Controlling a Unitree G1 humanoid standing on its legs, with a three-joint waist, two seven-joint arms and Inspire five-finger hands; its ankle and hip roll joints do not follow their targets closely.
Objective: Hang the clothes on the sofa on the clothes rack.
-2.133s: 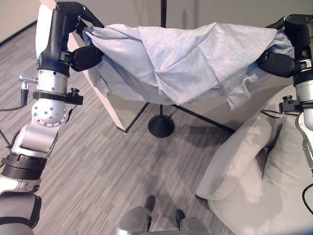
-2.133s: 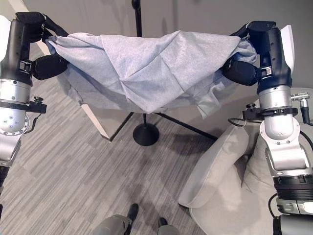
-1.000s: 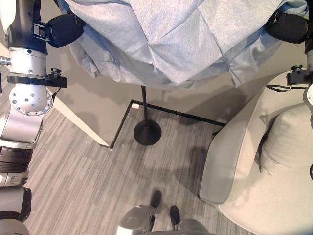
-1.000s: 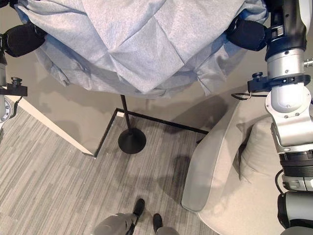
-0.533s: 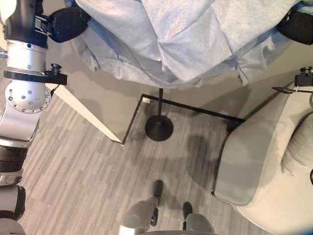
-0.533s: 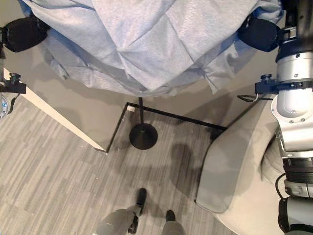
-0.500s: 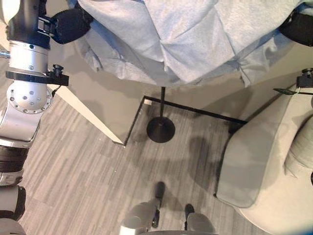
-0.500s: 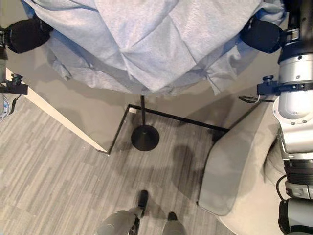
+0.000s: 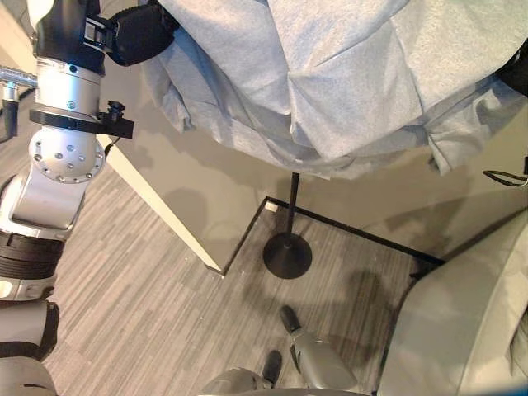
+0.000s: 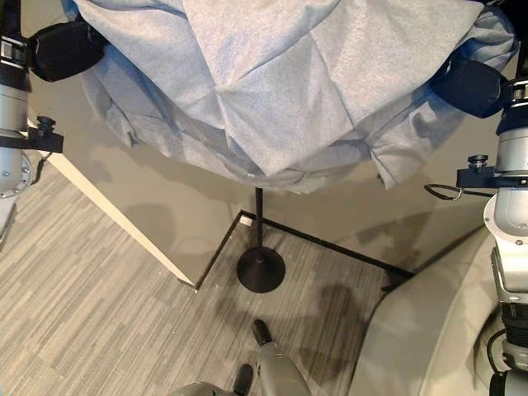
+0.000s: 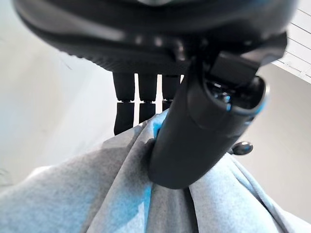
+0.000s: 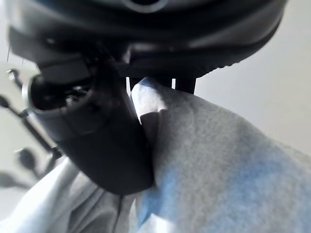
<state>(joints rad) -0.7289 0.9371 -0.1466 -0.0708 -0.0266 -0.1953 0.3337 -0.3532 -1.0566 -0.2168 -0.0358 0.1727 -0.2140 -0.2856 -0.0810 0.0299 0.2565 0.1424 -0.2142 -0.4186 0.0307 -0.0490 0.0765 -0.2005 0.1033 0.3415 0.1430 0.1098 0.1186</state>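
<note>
A light grey garment (image 9: 346, 74) hangs spread wide between my two raised hands, sagging in folds in the middle. My left hand (image 9: 140, 33) is shut on its left end; the thumb (image 11: 194, 136) pinches the cloth (image 11: 97, 194) against the fingers (image 11: 141, 102). My right hand (image 10: 470, 82) is shut on the right end, with its thumb (image 12: 107, 145) pressed onto the cloth (image 12: 218, 170). The clothes rack's black pole (image 9: 293, 206) rises from a round base (image 9: 287, 254) and disappears behind the garment's lower edge. The rack's top is hidden.
A pale grey sofa (image 9: 462, 330) fills the lower right corner. A beige partition with a pale edge (image 9: 165, 214) ends in a corner left of the rack base. Behind it, a black strip (image 10: 330, 243) runs along the grey plank floor (image 10: 99, 313).
The whole picture has shifted, so the camera moved: the sofa has slid toward the right edge. Both hands still hold the garment, which now hangs higher over the rack's pole.
</note>
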